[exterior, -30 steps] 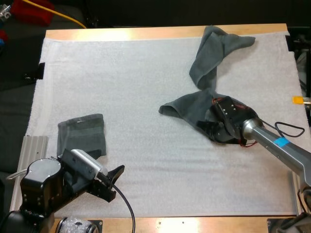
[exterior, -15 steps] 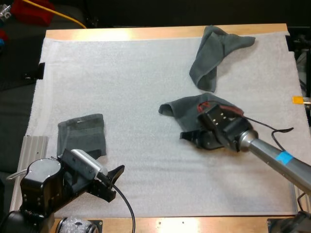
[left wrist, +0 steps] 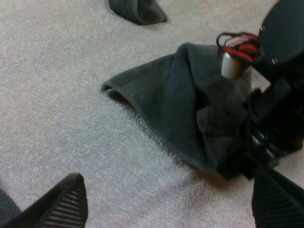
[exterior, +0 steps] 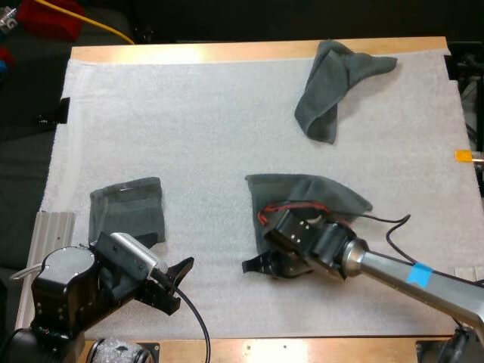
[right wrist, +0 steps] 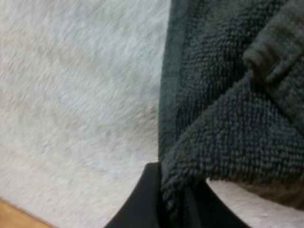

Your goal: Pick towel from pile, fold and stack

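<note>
A dark grey-green towel (exterior: 306, 195) lies draped near the middle of the mat, and my right gripper (exterior: 263, 265) is shut on its near corner. In the right wrist view the towel's terry edge (right wrist: 228, 104) is pinched between the black fingertips (right wrist: 147, 199). A second, crumpled towel (exterior: 333, 83) lies at the far right. A folded towel (exterior: 127, 210) rests at the near left, just beyond my left gripper (exterior: 178, 276), which is open. In the left wrist view its fingers (left wrist: 61, 204) stand wide apart, facing the held towel (left wrist: 175, 104).
The white mat (exterior: 189, 128) covers the wooden table (exterior: 227, 51). A ribbed metal plate (exterior: 51, 227) sits at the mat's near left edge. Wide bare mat lies between the folded towel and the held one.
My right gripper has dragged the towel toward the front and left, pulling it away from the crumpled towel at the far right. The left arm has not moved.
</note>
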Robot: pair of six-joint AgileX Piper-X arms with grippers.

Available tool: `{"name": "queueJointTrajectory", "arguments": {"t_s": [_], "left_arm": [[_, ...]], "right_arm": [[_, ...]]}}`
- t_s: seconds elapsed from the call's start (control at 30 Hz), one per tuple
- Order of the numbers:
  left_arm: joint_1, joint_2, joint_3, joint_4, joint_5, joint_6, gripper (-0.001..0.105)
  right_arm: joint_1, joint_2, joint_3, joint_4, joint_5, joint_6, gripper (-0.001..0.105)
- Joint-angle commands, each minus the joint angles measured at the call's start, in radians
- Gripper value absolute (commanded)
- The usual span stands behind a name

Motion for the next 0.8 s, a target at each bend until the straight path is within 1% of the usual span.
{"name": "queueJointTrajectory", "arguments": {"t_s": [0.0,0.2,0.27,0.3,0.4,0.43,0.47,0.53,0.63,0.77], "left_arm": [[-0.005,0.000,-0.007,-0.004,0.005,-0.010,0.069],[-0.005,0.000,-0.007,-0.004,0.005,-0.010,0.069],[-0.005,0.000,-0.007,-0.004,0.005,-0.010,0.069],[-0.005,0.000,-0.007,-0.004,0.005,-0.010,0.069],[-0.005,0.000,-0.007,-0.004,0.005,-0.010,0.069],[-0.005,0.000,-0.007,-0.004,0.005,-0.010,0.069],[-0.005,0.000,-0.007,-0.004,0.005,-0.010,0.069],[-0.005,0.000,-0.007,-0.004,0.005,-0.010,0.069],[-0.005,0.000,-0.007,-0.004,0.005,-0.010,0.069],[-0.005,0.000,-0.007,-0.004,0.005,-0.010,0.069]], "right_arm": [[0.009,-0.009,0.002,-0.014,-0.017,0.005,0.000],[0.022,-0.009,0.002,-0.057,-0.056,0.004,0.001],[0.022,-0.009,-0.001,-0.057,-0.056,-0.013,0.009],[0.022,-0.009,-0.001,-0.057,-0.061,-0.022,0.015],[0.022,-0.011,0.000,-0.057,-0.078,-0.025,0.047],[0.022,-0.015,0.000,-0.057,-0.078,-0.028,0.061],[0.022,-0.018,0.000,-0.057,-0.078,-0.034,0.071],[0.022,-0.033,0.000,-0.057,-0.076,-0.061,0.079],[0.022,-0.066,0.000,-0.050,-0.037,-0.089,0.077],[0.022,-0.117,0.000,-0.016,0.097,-0.093,0.074]]}}
